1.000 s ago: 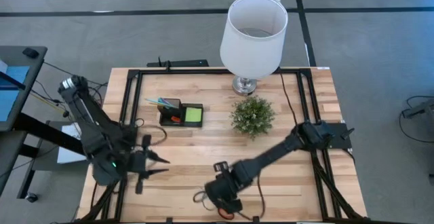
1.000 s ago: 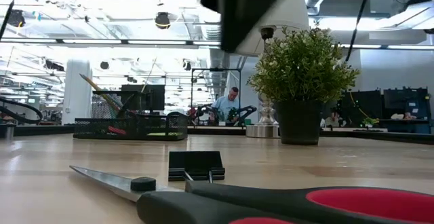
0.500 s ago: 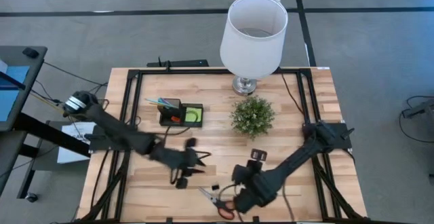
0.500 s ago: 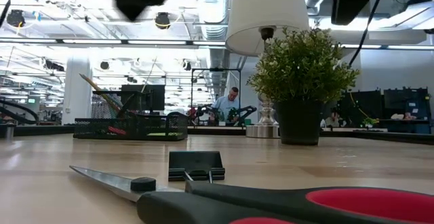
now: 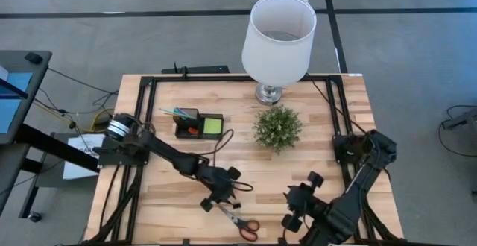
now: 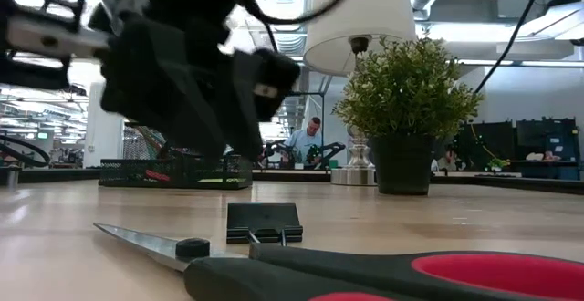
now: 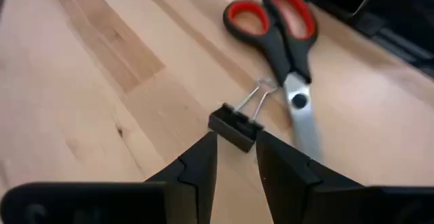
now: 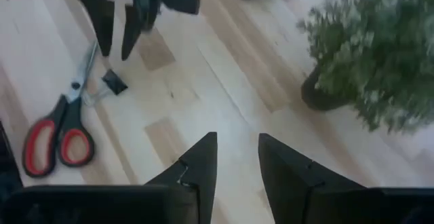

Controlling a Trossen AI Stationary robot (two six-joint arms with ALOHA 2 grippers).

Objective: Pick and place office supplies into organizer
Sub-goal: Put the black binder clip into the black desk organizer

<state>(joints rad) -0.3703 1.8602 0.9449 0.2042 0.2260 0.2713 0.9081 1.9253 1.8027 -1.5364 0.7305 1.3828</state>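
Note:
A small black clip lies on the wooden table next to the red-handled scissors, which lie flat near the front edge. My left gripper hovers open just short of the clip, its fingers slanting down toward it. To the right of the scissors, my right gripper stands open and raised, with nothing between its fingers. The black organizer sits a little left of centre and holds pens and a lime-green sticky pad.
A white-shaded lamp stands at the far edge, with a small potted plant in front of it. Black frame rails run along the table's sides. Bare wood lies between the organizer and the scissors.
My left gripper has swung from the table's left side toward the right and down, ending low over the clip by the scissors. My right gripper has drawn away from the scissors toward the right edge, rising and turning. Scissors and clip have stayed in place.

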